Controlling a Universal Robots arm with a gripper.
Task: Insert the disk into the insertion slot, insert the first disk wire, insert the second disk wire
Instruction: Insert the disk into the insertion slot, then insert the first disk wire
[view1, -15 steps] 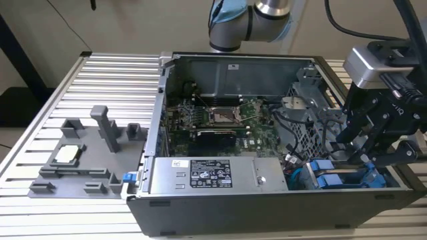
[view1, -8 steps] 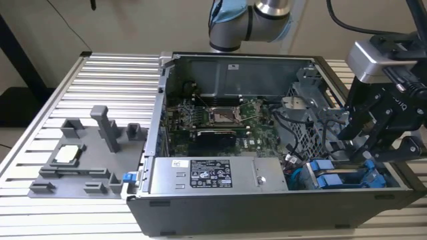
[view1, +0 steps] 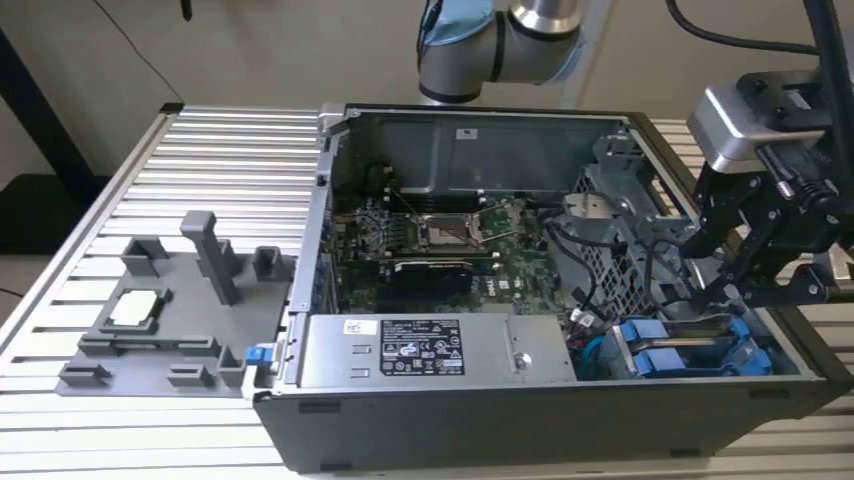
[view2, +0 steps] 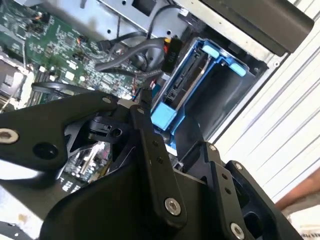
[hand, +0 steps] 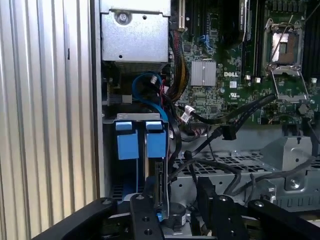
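The gripper (hand: 175, 194) hangs released, fingers apart astride the disk (hand: 160, 186). The disk stands on edge in the slot (hand: 153, 167), at the 4 o'clock corner of the case (view1: 534, 425) in the exterior view. The risks, I judge: a finger snagging the loose black cables (hand: 220, 131) just beside, or a half-seated disk jamming. Farther off, the grey box's white label (view1: 420, 350) and the circuit board (hand: 215, 95) carry print, left unread.

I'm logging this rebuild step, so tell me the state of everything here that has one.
Computer case: open, side panel off.
Blue-framed drive: in the drive cage, the blue frame beside it empty.
Processor socket: bare, no cooler fitted.
End effector: low over the drive cage.
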